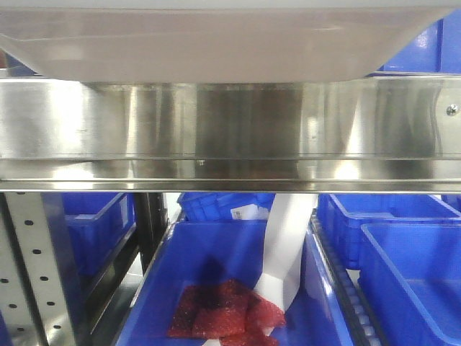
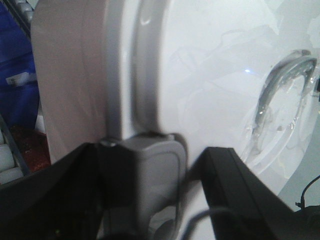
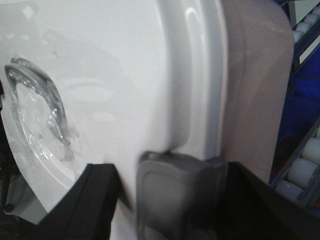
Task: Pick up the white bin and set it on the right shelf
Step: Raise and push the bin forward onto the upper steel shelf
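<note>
The white bin (image 1: 202, 43) fills the top of the front view, its pinkish translucent base level with the top of the right shelf's brushed steel front edge (image 1: 230, 122); whether it rests on the shelf I cannot tell. In the left wrist view my left gripper (image 2: 152, 147) straddles the bin's grey latch (image 2: 150, 185), with one black finger on the glossy lid (image 2: 210, 75) and the other on the tub side. My right gripper (image 3: 167, 165) holds the opposite end the same way around its grey latch (image 3: 180, 195). Both look shut on the bin's rim.
Under the shelf edge stand several blue bins (image 1: 410, 267). The middle one (image 1: 216, 252) holds red bubble-wrap bags (image 1: 223, 310) and a white sheet (image 1: 288, 252). A perforated upright (image 1: 32, 267) stands at the lower left. Conveyor rollers (image 3: 310, 155) run beside the bin.
</note>
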Motion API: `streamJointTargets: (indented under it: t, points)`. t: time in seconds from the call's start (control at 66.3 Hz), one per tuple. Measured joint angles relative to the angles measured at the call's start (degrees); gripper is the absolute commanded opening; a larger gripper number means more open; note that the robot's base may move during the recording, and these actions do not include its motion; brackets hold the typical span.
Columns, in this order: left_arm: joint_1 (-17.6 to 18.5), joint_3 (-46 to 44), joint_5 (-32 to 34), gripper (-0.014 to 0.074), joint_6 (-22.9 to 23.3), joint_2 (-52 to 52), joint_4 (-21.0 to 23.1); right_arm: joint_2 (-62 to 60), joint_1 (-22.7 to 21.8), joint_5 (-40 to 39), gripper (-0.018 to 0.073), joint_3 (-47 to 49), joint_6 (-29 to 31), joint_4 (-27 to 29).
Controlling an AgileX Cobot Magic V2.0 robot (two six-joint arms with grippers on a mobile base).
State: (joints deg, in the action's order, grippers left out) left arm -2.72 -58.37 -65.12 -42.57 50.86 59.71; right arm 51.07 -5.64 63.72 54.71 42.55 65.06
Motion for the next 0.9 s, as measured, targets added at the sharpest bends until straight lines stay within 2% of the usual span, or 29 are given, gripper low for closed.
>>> streamJointTargets:
  t: [0.347, 0.573, 0.905]
  points:
    - [0.0, 0.0, 0.0, 0.025, 0.0, 0.4, 1.0, 0.0, 0.0, -1.1, 0.039, 0.0, 0.0, 0.3]
    - [0.0, 0.0, 0.5, 0.025, -0.6, 4.4, 2.6, 2.2, 0.0, -1.6, 0.039, 0.0, -0.2, 1.4]
    - [4.1, -0.2, 5.2, 0.025, -2.5, 9.9, 7.0, 5.2, -0.7, -7.1, 0.039, 0.0, -0.2, 6.0]
